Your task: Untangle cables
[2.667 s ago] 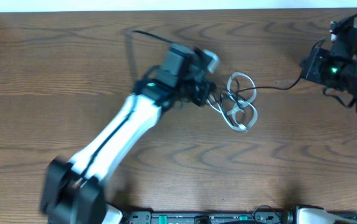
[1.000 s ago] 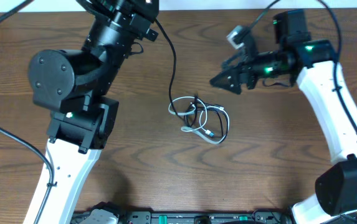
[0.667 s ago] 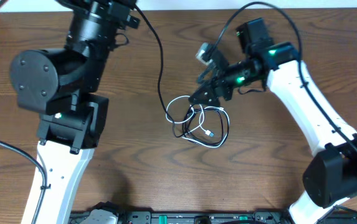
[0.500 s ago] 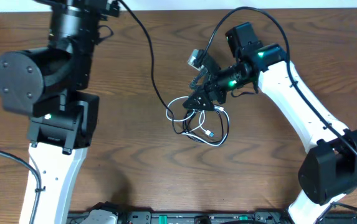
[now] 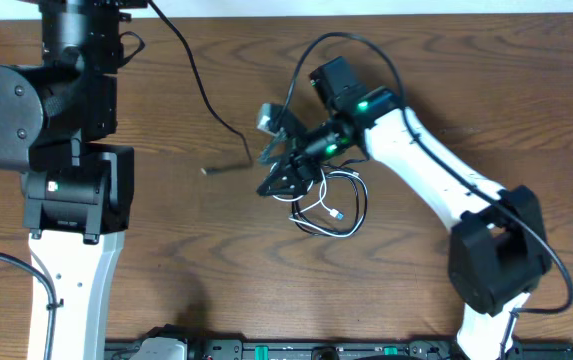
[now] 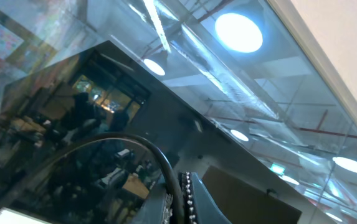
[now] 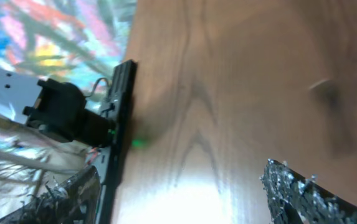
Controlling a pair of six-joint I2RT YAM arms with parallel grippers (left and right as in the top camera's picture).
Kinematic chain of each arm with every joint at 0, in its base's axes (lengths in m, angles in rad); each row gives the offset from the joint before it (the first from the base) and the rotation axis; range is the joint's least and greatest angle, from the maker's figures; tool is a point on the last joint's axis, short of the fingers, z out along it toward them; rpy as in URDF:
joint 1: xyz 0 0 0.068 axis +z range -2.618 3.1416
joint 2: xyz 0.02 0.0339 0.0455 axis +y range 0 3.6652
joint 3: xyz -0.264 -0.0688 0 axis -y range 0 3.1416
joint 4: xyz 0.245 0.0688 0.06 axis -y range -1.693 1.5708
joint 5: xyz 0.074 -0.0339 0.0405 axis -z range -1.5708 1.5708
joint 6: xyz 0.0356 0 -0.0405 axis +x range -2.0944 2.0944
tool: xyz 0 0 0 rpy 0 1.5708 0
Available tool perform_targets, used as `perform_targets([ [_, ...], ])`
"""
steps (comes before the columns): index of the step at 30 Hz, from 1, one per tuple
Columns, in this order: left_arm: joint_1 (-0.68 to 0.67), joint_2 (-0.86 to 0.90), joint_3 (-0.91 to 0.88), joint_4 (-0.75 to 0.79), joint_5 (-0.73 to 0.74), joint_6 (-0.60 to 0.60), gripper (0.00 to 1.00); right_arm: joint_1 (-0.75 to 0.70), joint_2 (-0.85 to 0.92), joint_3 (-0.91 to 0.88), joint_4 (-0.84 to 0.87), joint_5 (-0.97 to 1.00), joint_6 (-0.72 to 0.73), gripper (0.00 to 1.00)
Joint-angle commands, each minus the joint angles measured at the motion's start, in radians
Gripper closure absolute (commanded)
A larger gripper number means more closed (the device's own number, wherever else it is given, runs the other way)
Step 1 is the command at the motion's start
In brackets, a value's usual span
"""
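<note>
The cables (image 5: 331, 203) lie mid-table as a small tangle of white and dark loops. One black cable (image 5: 198, 92) runs from the top edge down to a free end (image 5: 209, 170) left of the tangle. In the left wrist view this black cable (image 6: 142, 144) passes between the fingers of my left gripper (image 6: 177, 190), which is shut on it and points up at the ceiling. In the overhead view that gripper lies beyond the top edge. My right gripper (image 5: 280, 187) hovers at the tangle's left edge. Its fingers (image 7: 306, 193) stand wide apart with only bare wood between them.
The raised left arm (image 5: 61, 150) fills the left side of the overhead view. The right arm (image 5: 436, 170) reaches in from the lower right, its own thick lead arching above it. A black bar (image 7: 117, 118) with electronics runs along the table's edge.
My right arm has swung left and down to the tangle, jaws opening wide. The left arm has moved left, drawing the black cable away; its free end now lies apart from the tangle.
</note>
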State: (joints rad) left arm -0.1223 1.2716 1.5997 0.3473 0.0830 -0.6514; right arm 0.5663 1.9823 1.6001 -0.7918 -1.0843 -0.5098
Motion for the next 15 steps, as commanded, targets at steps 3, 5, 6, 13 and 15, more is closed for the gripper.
perform_targets([
  [3, 0.018, -0.027, 0.025, -0.022, 0.0, 0.003, 0.92, 0.033, 0.043, 0.007, 0.05, -0.1, 0.032, 0.25],
  [5, 0.018, -0.032, 0.025, -0.038, 0.002, 0.003, 0.93, 0.028, 0.042, 0.007, 0.084, -0.093, 0.055, 0.26],
  [6, 0.018, -0.033, 0.025, -0.044, 0.002, 0.003, 0.93, 0.023, 0.042, 0.007, 0.101, -0.092, 0.066, 0.28],
  [13, 0.018, -0.033, 0.025, -0.154, 0.003, 0.002, 0.93, -0.045, -0.04, 0.016, 0.211, -0.09, 0.14, 0.26],
  [15, 0.017, -0.033, 0.025, -0.179, 0.006, 0.002, 0.93, -0.048, -0.077, 0.016, 0.254, -0.047, 0.174, 0.25],
])
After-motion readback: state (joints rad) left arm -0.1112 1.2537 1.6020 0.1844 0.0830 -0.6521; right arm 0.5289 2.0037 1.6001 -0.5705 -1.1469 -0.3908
